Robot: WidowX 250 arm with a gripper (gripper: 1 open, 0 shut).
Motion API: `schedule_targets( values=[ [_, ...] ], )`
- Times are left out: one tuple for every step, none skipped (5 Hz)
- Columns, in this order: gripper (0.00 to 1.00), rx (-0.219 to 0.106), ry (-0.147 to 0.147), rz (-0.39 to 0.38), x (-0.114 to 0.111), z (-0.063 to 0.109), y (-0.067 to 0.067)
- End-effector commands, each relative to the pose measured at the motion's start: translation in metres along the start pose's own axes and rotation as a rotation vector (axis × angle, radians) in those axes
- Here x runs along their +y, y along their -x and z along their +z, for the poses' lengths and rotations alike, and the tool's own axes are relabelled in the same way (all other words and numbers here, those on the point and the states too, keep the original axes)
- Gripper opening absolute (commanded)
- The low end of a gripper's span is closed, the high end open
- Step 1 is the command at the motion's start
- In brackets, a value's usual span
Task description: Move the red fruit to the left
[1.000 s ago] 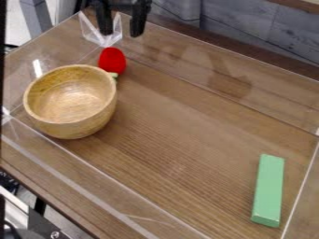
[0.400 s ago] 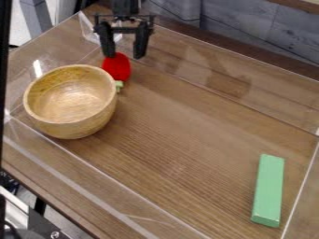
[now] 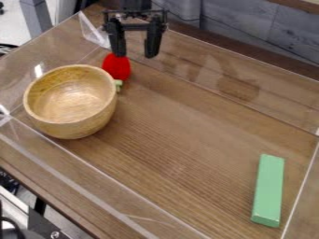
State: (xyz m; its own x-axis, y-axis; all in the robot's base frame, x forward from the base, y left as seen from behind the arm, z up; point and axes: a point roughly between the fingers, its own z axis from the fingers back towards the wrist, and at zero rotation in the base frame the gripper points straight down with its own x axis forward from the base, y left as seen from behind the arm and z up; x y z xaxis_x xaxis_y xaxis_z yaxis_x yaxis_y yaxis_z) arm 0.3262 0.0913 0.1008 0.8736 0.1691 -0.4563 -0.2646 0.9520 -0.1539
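The red fruit (image 3: pixel 116 66) sits on the wooden table (image 3: pixel 187 140), pretty much touching the right rim of the wooden bowl (image 3: pixel 71 100). The gripper (image 3: pixel 134 45) hangs just behind it with its two dark fingers spread wide, nothing between them. A green block (image 3: pixel 268 190) lies way off near the right front corner.

On my worktop (image 3: pixel 187 140) I count three loose things: one red fruit (image 3: pixel 116 66), one wooden bowl (image 3: pixel 70 100) and one flat green block (image 3: pixel 268 189). I have a single gripper (image 3: pixel 134 42) with two jaws. One clear wall (image 3: pixel 75 182) rings the worktop.
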Motion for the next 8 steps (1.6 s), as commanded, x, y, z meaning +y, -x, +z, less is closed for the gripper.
schedule_targets(
  values=[
    [1.00,-0.074,-0.013,-0.048,-0.021,0.023,0.023],
    [1.00,-0.067,-0.039,-0.130,-0.039,0.013,0.034],
    [1.00,-0.066,-0.043,-0.192,-0.054,0.005,0.046],
    [1.00,-0.078,-0.029,-0.226,-0.061,-0.001,0.052],
    [0.00,-0.095,-0.016,-0.246,-0.061,-0.007,0.064],
    [1.00,-0.115,0.008,-0.245,-0.056,-0.008,0.071],
    [1.00,-0.133,0.030,-0.233,-0.054,-0.012,0.067],
    [1.00,-0.161,0.037,-0.237,-0.056,-0.024,0.059]
  ],
)
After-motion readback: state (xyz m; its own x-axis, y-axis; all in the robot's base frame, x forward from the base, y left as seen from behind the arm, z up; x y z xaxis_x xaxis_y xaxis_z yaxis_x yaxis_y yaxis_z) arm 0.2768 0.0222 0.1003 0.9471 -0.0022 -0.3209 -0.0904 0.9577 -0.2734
